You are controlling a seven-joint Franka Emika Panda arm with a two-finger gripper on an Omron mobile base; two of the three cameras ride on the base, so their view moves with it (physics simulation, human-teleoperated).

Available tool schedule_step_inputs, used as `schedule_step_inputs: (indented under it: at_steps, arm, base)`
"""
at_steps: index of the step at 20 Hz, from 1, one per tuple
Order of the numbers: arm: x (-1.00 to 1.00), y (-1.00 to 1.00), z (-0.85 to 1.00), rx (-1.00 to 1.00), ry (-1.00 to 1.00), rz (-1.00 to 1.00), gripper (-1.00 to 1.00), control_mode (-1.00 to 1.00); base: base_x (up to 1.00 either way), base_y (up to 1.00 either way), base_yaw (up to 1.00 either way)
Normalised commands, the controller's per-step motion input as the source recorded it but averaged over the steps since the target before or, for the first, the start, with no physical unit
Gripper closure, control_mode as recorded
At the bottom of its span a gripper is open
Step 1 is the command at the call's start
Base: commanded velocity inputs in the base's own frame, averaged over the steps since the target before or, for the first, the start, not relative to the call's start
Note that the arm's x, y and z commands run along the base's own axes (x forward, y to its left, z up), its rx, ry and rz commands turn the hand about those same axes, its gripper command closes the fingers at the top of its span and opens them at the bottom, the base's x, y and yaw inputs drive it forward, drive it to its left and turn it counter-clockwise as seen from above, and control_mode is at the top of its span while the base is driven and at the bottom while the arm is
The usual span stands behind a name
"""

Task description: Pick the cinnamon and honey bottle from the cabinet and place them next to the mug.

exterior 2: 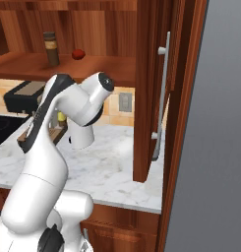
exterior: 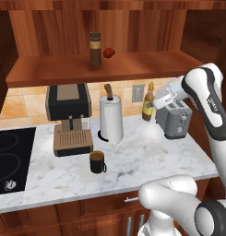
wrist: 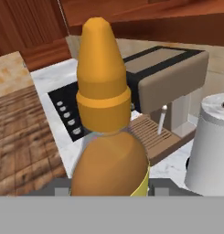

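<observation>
Closest to the lens in the hand view stands the honey bottle [wrist: 106, 137], its amber body and yellow pointed cap rising upright right in front of the camera. The tool [wrist: 109, 189] is clenched on the bottle's body, one dark finger tip on each side. Beyond it lie the coffee machine [wrist: 168, 87], a black cooktop [wrist: 67, 109] and, at the right edge, the white paper towel roll [wrist: 209, 146].

From the left base view, the white arm reaches from the lower right to the tool [exterior: 157, 102], which holds the honey bottle [exterior: 148, 102] upright above the back of the marble worktop [exterior: 146, 156], between the paper towel roll [exterior: 111, 120] and the grey toaster [exterior: 175, 119]. The mug [exterior: 98, 162] sits toward the front of the worktop, well apart from the bottle and just in front of the coffee machine [exterior: 69, 117]. On the shelf of the cabinet [exterior: 54, 69], the cinnamon [exterior: 95, 48] stands upright with a small red lump [exterior: 108, 52] just beside it.

From the right base view, the arm covers the left part of the worktop [exterior 2: 112, 167]. The cinnamon [exterior 2: 51, 48] and the red lump [exterior 2: 78, 53] rest on the cabinet [exterior 2: 107, 69] shelf, and the open cabinet door [exterior 2: 156, 88] hangs at the right.
</observation>
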Motion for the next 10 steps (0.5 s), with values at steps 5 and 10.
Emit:
schedule_step_inputs:
  at_steps: [5, 10]
  arm:
    - [0.0, 0.0, -0.91, 0.0, 0.0, 0.13, 1.0, -1.0]
    - [0.23, 0.04, -0.63, 0.0, 0.0, 0.14, 1.0, -1.0]
  base:
    - [0.0, 0.0, 0.0]
    - [0.0, 0.0, 0.0]
